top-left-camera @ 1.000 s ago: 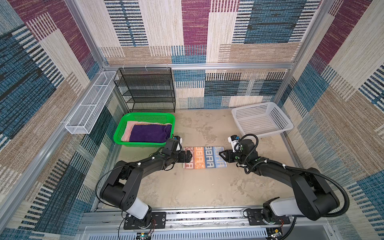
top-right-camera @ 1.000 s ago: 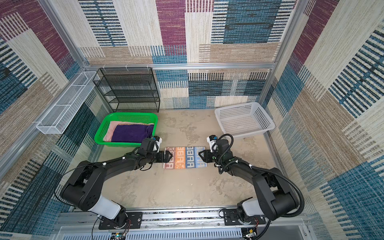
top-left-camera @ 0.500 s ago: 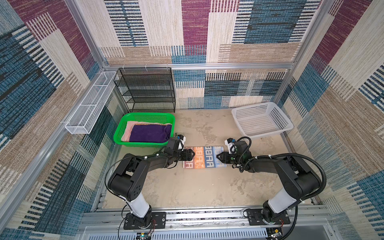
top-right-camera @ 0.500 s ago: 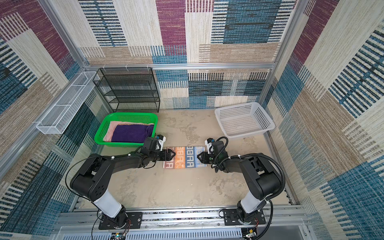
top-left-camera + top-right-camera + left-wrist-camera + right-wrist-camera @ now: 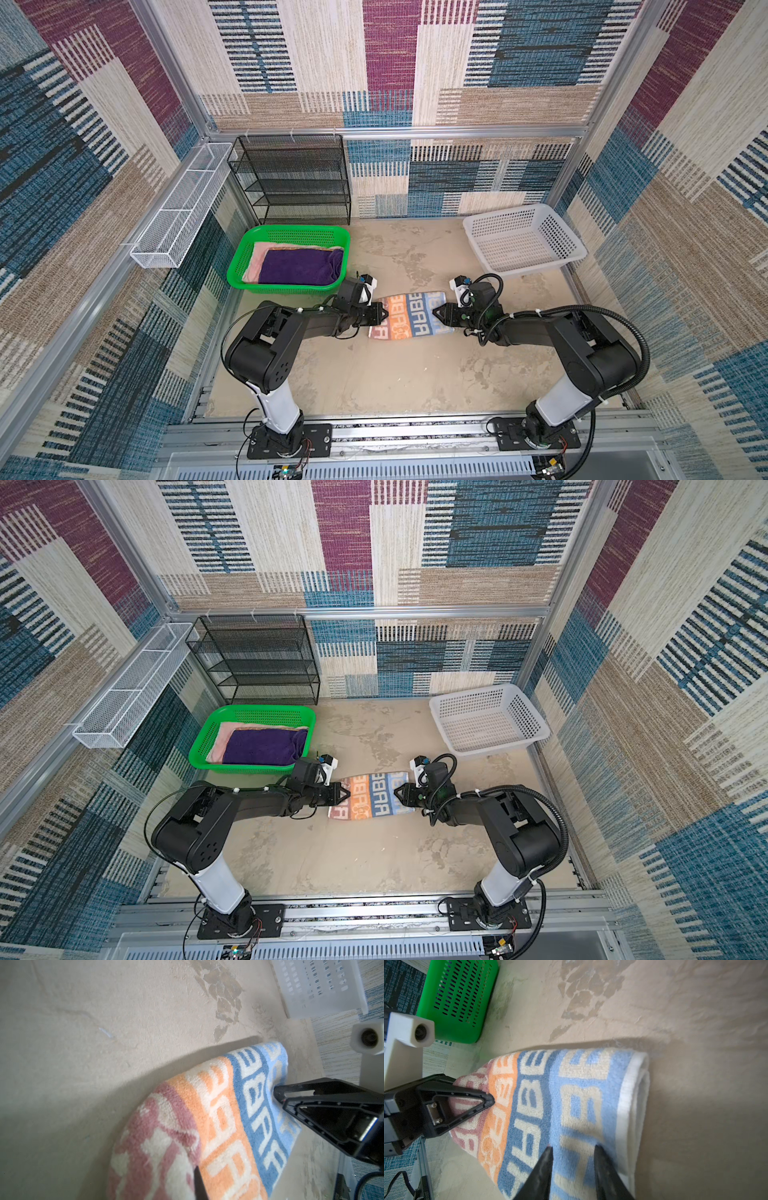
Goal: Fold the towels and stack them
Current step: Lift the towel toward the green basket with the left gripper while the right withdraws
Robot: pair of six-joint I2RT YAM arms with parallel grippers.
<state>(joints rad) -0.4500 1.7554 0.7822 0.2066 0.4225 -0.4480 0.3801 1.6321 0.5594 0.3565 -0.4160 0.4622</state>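
Observation:
The lettered towel (image 5: 411, 318) (image 5: 372, 798), striped pink, orange and blue, lies folded on the floor between the two arms. My left gripper (image 5: 384, 313) (image 5: 197, 1169) is shut on a pinch of cloth at its pink-orange end (image 5: 187, 1138). My right gripper (image 5: 436, 312) (image 5: 573, 1150) is open, its two fingertips (image 5: 548, 1152) pressed apart on the light-blue end near the white hem. A dark purple towel (image 5: 299, 266) lies folded on a pink towel (image 5: 259, 253) in the green basket (image 5: 286, 229).
A white plastic basket (image 5: 498, 212) sits at the back right. A black mesh rack (image 5: 291, 178) stands against the back wall. A white wire tray (image 5: 178, 208) hangs on the left wall. The green basket's corner (image 5: 456, 1001) is close behind the left gripper (image 5: 491, 1101).
The left gripper's jaws have closed from wide open onto the towel's left end. Both arms have dropped lower and flatter toward the floor. The towel stays in place.

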